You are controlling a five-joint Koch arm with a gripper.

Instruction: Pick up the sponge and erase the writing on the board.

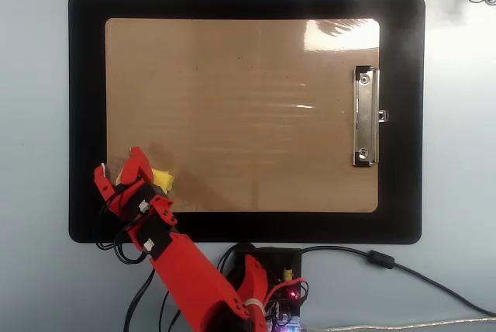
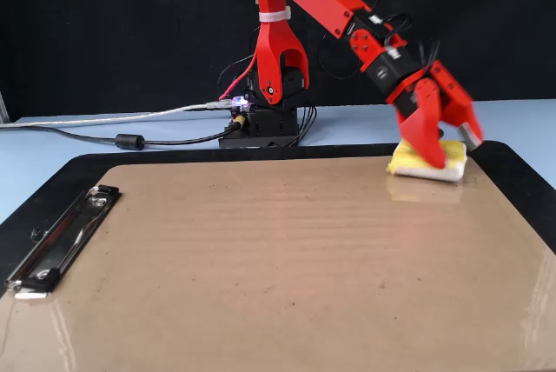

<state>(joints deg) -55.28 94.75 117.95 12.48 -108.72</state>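
Pale blue tabletop (image 1: 457, 153), large black mat (image 1: 85, 115), black backdrop (image 2: 113, 24) behind, glare from overhead light

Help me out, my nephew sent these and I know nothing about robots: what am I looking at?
It is a small red hobby arm bolted to a table. One picture looks straight down, the other looks across the table toward the arm's base. A brown clipboard lies on a black mat, its metal clip at one end. No writing shows on it. A yellow sponge sits on the clipboard's corner nearest the arm. The arm's gripper has its fingers spread open astride the sponge, so nothing is held.
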